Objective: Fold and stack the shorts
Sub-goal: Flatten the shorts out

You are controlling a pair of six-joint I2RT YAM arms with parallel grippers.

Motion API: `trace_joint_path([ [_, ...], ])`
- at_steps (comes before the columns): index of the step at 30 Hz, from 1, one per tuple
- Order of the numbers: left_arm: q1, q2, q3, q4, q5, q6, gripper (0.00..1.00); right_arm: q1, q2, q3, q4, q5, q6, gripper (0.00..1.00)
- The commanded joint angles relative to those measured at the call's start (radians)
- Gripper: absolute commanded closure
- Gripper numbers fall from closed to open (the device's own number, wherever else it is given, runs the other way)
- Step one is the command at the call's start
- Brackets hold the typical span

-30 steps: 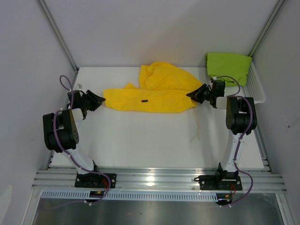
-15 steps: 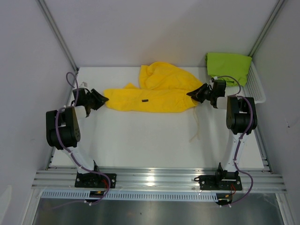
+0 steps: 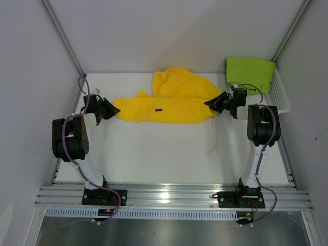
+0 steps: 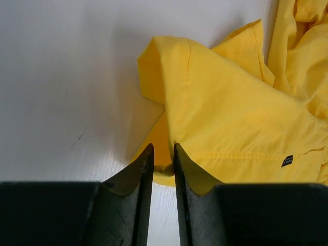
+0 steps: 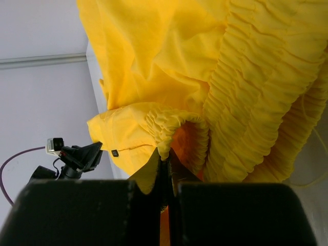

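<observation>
The yellow shorts (image 3: 169,105) lie spread across the back of the table, one leg folded up toward the rear. My left gripper (image 3: 114,109) is at their left leg end. In the left wrist view its jaws (image 4: 163,154) stand narrow, with the yellow hem (image 4: 230,118) bunched between the tips. My right gripper (image 3: 209,104) is shut on the gathered waistband (image 5: 169,61) at the right end, the fingers (image 5: 165,159) pinching a fold. The green shorts (image 3: 249,72) lie folded in the basket at the back right. A small dark logo (image 4: 287,161) shows near the hem.
The white mesh basket (image 3: 281,97) stands at the back right against the wall. A white drawstring (image 3: 215,138) trails from the waistband down onto the table (image 3: 154,154). Grey walls close in on the left, right and back.
My left gripper has slid right along the table to the left leg hem and its jaws have narrowed on the fabric. The right gripper has held still.
</observation>
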Motion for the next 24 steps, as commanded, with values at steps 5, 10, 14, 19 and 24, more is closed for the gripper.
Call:
trace_joint_path([
  [5, -0.014, -0.002, 0.032, -0.003, 0.015, 0.034, 1.0, -0.011, 0.008, 0.025, 0.028, -0.004, 0.001, 1.0],
  [10, -0.026, 0.003, 0.054, -0.017, 0.032, 0.048, 1.0, -0.011, 0.001, 0.027, 0.011, -0.007, -0.007, 1.0],
  [14, -0.023, -0.002, 0.087, -0.06, 0.059, 0.046, 1.0, -0.011, -0.031, 0.04, -0.059, -0.002, -0.033, 1.0],
  [19, 0.014, -0.029, 0.106, -0.103, 0.148, -0.021, 1.0, -0.009, -0.111, 0.071, -0.182, 0.011, -0.096, 1.0],
  [24, 0.015, -0.08, 0.126, -0.071, 0.227, -0.154, 1.0, -0.015, -0.223, 0.07, -0.192, 0.012, -0.119, 1.0],
])
